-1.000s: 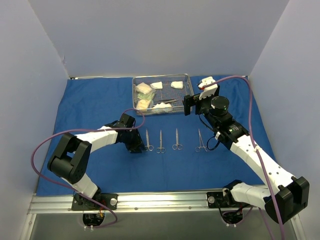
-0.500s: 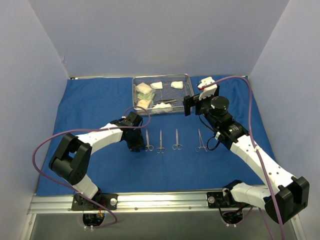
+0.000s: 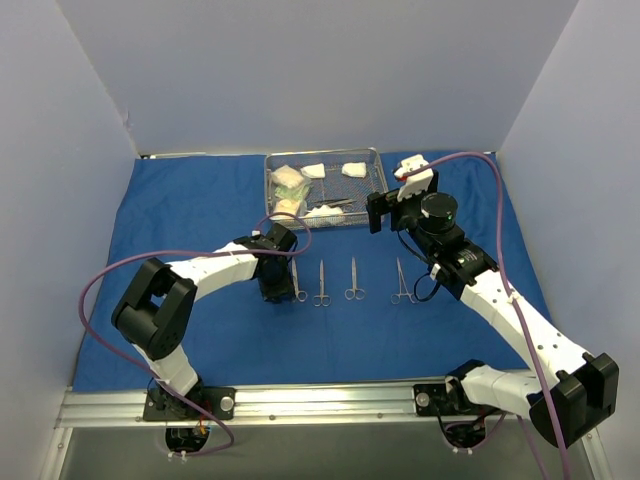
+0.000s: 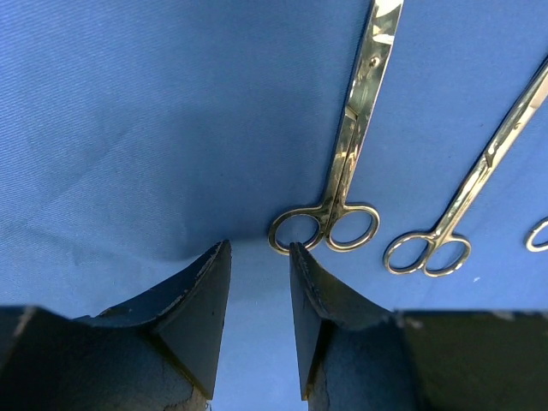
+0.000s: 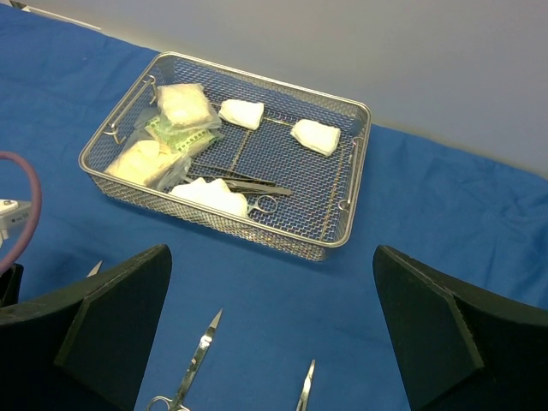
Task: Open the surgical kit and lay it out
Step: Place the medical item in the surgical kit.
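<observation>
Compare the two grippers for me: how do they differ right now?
The left gripper has its jaws only narrowly apart; the right gripper has them spread wide. The left gripper is down near the blue cloth, beside the handles of the scissors; the right gripper is raised, facing the wire-mesh tray. Both hold nothing.

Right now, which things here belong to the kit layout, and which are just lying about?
Job: blue cloth, mesh tray, laid-out scissors, gauze pads, packets, tweezers in the tray.
Lying about: purple cable, metal rail.
</observation>
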`<act>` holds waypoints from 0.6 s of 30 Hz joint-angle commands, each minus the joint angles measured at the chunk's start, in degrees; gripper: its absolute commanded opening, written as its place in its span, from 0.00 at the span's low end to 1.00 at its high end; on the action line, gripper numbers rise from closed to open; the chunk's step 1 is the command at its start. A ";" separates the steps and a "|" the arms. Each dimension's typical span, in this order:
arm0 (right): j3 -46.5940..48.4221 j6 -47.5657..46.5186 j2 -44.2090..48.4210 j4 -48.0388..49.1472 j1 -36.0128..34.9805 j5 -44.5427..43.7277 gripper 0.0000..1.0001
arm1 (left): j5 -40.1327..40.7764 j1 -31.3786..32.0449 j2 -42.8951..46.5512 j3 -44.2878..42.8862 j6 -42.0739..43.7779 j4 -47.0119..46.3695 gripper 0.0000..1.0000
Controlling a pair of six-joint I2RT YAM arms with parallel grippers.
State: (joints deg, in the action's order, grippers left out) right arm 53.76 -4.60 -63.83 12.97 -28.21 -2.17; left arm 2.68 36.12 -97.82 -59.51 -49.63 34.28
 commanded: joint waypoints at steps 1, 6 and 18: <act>-0.14 -0.50 0.90 1.18 -0.27 -0.81 1.00 | 2.42 0.88 -0.70 -2.63 0.76 2.10 0.43; -0.14 -0.58 0.99 1.09 -0.27 -0.81 1.00 | 7.16 2.37 -2.37 -5.00 0.41 7.09 0.43; -0.14 -0.94 0.99 0.65 -0.36 -1.34 1.00 | 9.63 6.16 -6.07 -7.03 2.08 13.62 0.43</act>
State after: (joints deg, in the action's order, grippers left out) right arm 53.76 -4.82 -63.83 12.53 -28.21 -2.59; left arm 11.73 42.06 -103.09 -66.06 -48.40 44.40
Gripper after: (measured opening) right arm 0.996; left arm 0.427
